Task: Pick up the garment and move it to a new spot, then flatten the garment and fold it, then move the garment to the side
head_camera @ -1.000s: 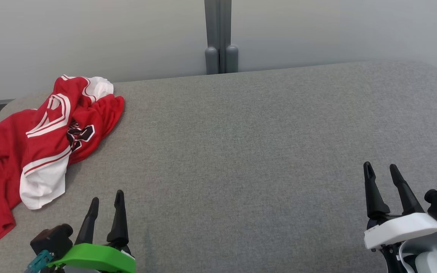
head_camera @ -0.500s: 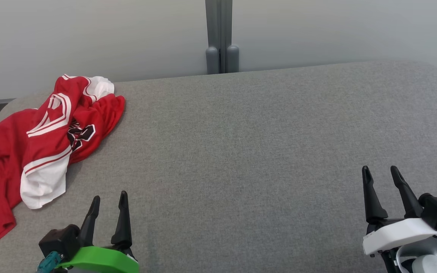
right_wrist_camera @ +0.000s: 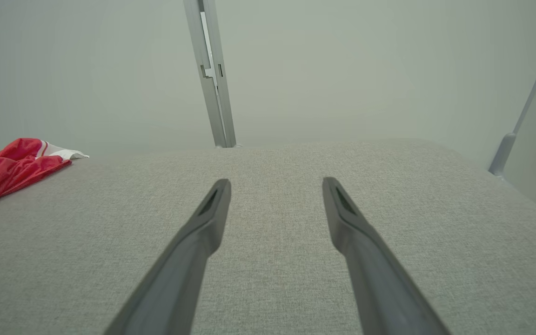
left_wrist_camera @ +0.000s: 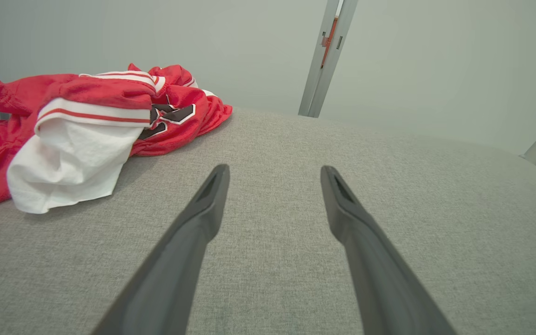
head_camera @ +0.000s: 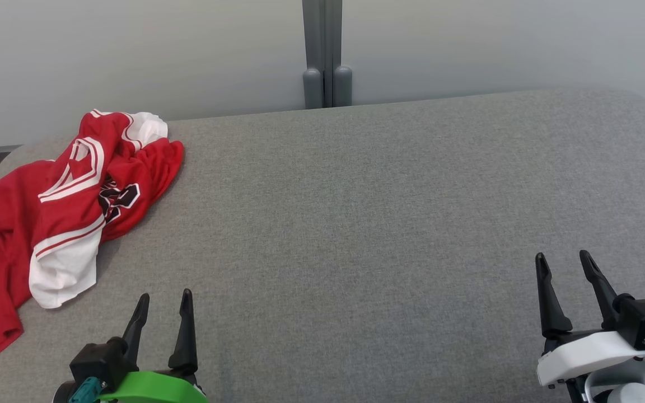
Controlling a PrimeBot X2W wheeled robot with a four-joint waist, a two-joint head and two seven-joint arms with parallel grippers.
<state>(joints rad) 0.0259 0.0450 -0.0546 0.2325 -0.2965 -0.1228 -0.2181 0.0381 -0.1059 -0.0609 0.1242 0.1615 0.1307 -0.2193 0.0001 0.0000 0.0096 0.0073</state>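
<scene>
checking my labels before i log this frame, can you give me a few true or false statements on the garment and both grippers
1. The red and white garment lies crumpled at the left end of the grey surface. True.
2. The left gripper and the right gripper are both open. True.
3. The left gripper touches the garment. False: it is apart from it, over bare surface.
4. The garment lies nearer the right gripper. False: it is nearer the left gripper.
5. A grey post stands behind the surface. True.
</scene>
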